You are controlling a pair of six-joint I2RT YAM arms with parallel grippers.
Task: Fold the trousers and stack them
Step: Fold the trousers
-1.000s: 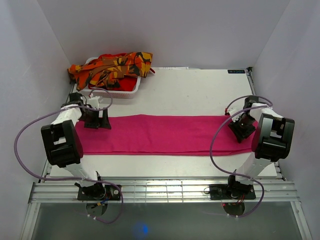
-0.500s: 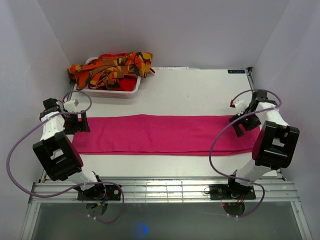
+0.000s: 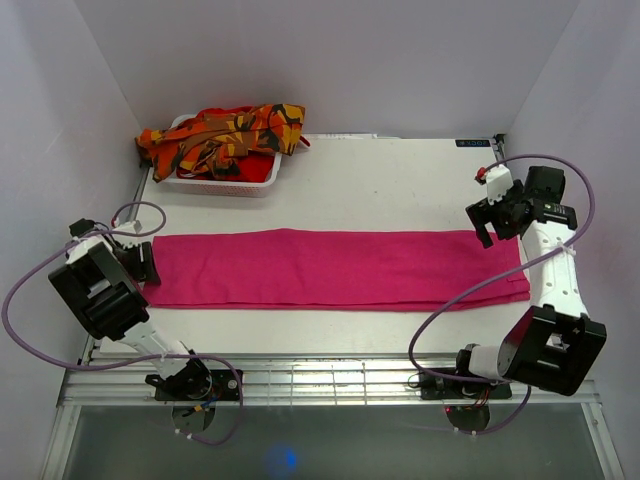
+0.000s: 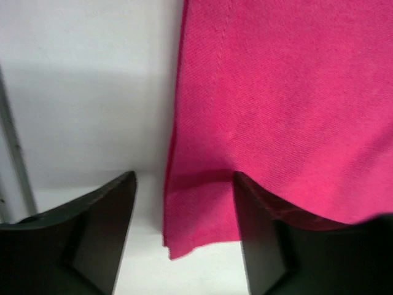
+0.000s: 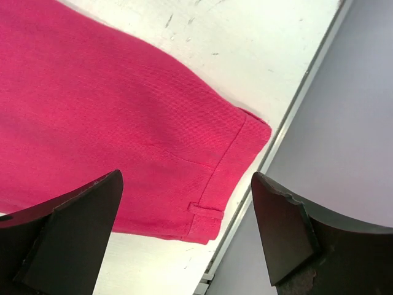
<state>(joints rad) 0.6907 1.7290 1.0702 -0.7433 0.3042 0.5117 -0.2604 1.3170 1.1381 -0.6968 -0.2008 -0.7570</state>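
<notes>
Both arms have swung outward since the earlier frames. You now see the left gripper at the left end of the pink trousers and the right gripper raised over their right end. The fingers of each stand spread, gripping nothing. The pink trousers lie flat as one long band across the white table, with the waistband end reaching its right edge. The orange camouflage trousers sit heaped in the white basket at the far left corner. Pale walls enclose the table on the left, far and right sides.
</notes>
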